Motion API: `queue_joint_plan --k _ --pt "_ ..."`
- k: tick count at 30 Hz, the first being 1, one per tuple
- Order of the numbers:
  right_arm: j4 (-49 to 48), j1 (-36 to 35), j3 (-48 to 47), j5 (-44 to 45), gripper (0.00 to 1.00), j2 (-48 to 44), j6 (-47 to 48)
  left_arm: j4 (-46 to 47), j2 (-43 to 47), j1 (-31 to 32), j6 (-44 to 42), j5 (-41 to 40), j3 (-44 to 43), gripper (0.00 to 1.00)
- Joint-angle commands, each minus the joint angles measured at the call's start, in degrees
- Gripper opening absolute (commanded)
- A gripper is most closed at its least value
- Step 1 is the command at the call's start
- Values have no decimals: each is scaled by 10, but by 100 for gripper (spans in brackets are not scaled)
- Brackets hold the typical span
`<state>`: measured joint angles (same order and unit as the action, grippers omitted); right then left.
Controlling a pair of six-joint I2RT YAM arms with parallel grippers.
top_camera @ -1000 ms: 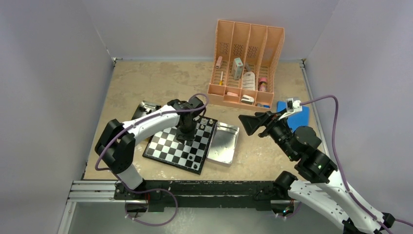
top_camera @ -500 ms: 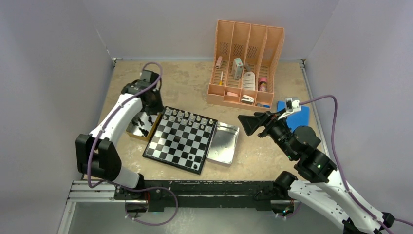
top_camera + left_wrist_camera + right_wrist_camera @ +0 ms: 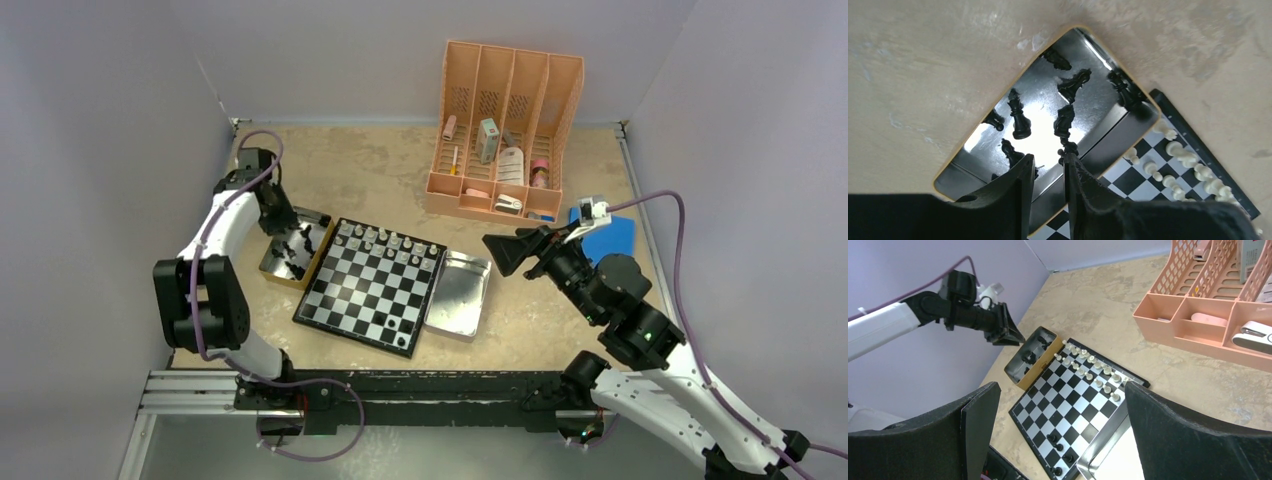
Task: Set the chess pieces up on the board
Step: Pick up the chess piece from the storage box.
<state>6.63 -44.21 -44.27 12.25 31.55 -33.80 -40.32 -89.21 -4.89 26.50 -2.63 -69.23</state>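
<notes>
- The left gripper (image 3: pixel 1049 159) is off the board now. A second back we see it low over the middle of the board; now it hangs above the tin by the board's left edge, near the desk's left edge.
- Its fingers are a narrow gap apart, and we see the tin and a bit of the board between them. We take it the last piece is already set down.
- The tin (image 3: pixel 1040 87) holds loose black pieces (image 3: pixel 1018 117), all lying on their sides. One sits just beyond a fingertip; we cannot tell whether they touch.
- The board (image 3: pixel 365 290) lies mid-desk. The white pieces (image 3: pixel 385 240) line its far edge, and only a few black men (image 3: pixel 1054 439) stand near its near right corner.
- We judge white's side about done and black's barely begun, so the next pick comes from the tin.
- The silver tray (image 3: pixel 458 300) lies against the board's right edge.
- The right gripper (image 3: pixel 500 256) hovers right of that tray, shifted only slightly, with its fingers spread wide and holding nothing.
</notes>
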Motion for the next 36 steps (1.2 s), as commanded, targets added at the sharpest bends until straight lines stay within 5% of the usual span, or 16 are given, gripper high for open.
queue_joint_plan --k 1,36 --pt "-40 -1 0 -14 97 6 9 45 -28 -1 25 6 24 30" --pt "-20 -1 -6 -21 98 -10 33 41 -113 -21 41 -20 42 32"
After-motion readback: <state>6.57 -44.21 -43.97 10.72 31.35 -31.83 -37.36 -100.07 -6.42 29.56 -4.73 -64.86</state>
